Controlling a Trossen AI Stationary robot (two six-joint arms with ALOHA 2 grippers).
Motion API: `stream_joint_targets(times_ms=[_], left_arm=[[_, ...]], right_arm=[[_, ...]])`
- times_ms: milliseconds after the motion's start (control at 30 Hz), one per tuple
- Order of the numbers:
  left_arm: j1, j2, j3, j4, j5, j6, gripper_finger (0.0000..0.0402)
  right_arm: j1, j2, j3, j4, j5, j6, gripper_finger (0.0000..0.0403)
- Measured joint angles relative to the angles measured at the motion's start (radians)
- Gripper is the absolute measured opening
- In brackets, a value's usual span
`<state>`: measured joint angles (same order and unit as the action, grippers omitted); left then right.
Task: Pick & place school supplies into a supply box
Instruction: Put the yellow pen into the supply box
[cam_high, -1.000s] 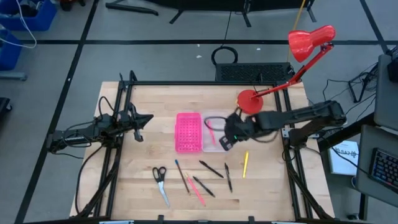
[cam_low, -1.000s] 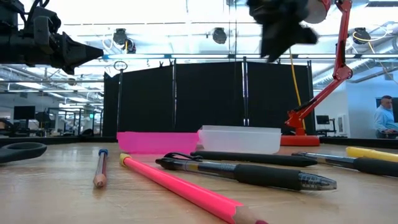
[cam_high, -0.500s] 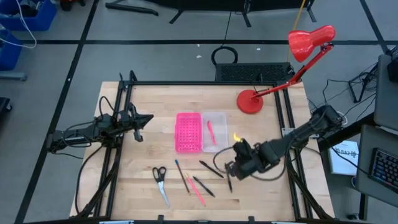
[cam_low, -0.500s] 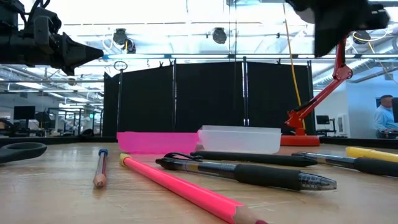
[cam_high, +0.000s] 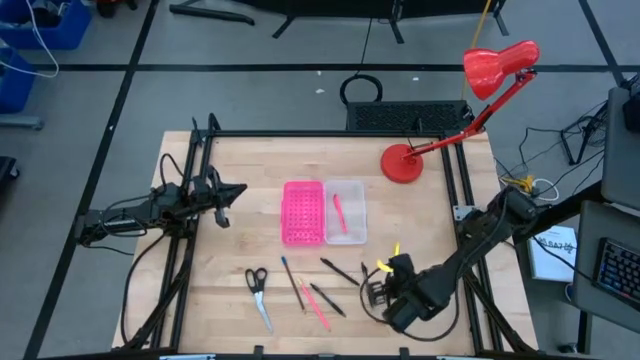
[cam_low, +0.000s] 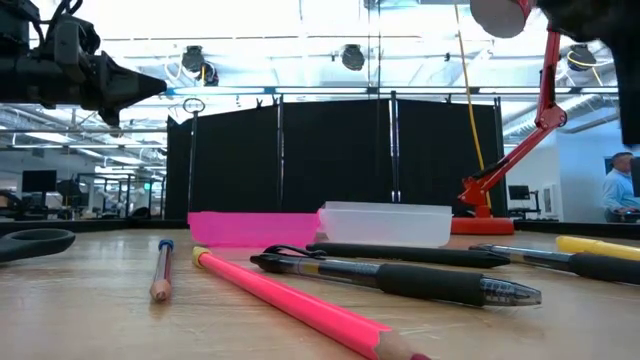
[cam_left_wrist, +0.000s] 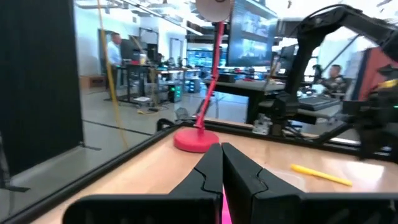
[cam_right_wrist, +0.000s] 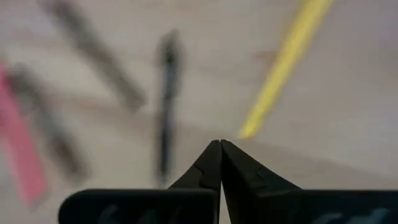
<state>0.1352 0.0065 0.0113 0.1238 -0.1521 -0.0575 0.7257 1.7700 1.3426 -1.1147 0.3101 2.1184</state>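
Observation:
The clear supply box (cam_high: 346, 226) sits mid-table beside a pink dotted tray (cam_high: 302, 212). A pink-red pen (cam_high: 338, 211) lies flat inside the box. Near the front edge, flat on the wood, lie scissors (cam_high: 257, 289), a blue pencil (cam_high: 290, 281), a pink pencil (cam_high: 315, 306), black pens (cam_high: 340, 271) and a yellow pencil (cam_high: 395, 255). My right gripper (cam_high: 375, 290) is shut and hovers over a black pen (cam_right_wrist: 166, 99), by the yellow pencil's (cam_right_wrist: 286, 62) near end. My left gripper (cam_high: 228, 190) waits, shut, near the table's left side.
A red desk lamp stands with its base (cam_high: 402, 163) at the far right of the table and its head (cam_high: 498, 66) beyond the far edge. Black frame rails (cam_high: 196, 200) run along the left and right sides. People show in the room behind (cam_low: 618, 190).
My right gripper has swung from over the clear box toward the table's near edge and now sits over the pens by the yellow pencil. The pink-red pen stays lying in the box. The other supplies have not moved.

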Motion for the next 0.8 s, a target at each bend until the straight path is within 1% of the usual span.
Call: stream_joint_targets(times_ms=[100,200,300,467,600,700,800], left_arm=[[0.000,0.000,0.000,0.000,0.039,-0.003,0.0008],[0.000,0.000,0.000,-0.001,0.055,-0.001,0.0008],[0.000,0.000,0.000,-0.002,0.056,-0.001,0.0008],[0.000,0.000,0.000,-0.002,0.056,0.024,0.0008],[0.000,0.000,0.000,-0.002,0.056,0.059,0.0008],[0.000,0.000,0.000,-0.002,0.049,0.063,0.0008],[0.000,0.000,0.000,0.001,0.043,0.063,0.0008]], right_arm=[[-0.011,0.013,0.000,-0.051,-0.052,0.031,0.0005],[-0.033,0.013,0.000,-0.017,-0.075,0.026,0.0024],[-0.062,0.014,0.000,0.031,-0.073,0.019,0.0060],[-0.114,0.032,0.000,0.000,-0.079,0.048,0.0130],[-0.161,0.050,-0.001,-0.014,-0.122,0.044,0.0171],[-0.191,0.061,-0.021,0.007,-0.177,0.013,0.0188],[-0.209,0.060,-0.062,0.033,-0.210,0.009,0.0193]])
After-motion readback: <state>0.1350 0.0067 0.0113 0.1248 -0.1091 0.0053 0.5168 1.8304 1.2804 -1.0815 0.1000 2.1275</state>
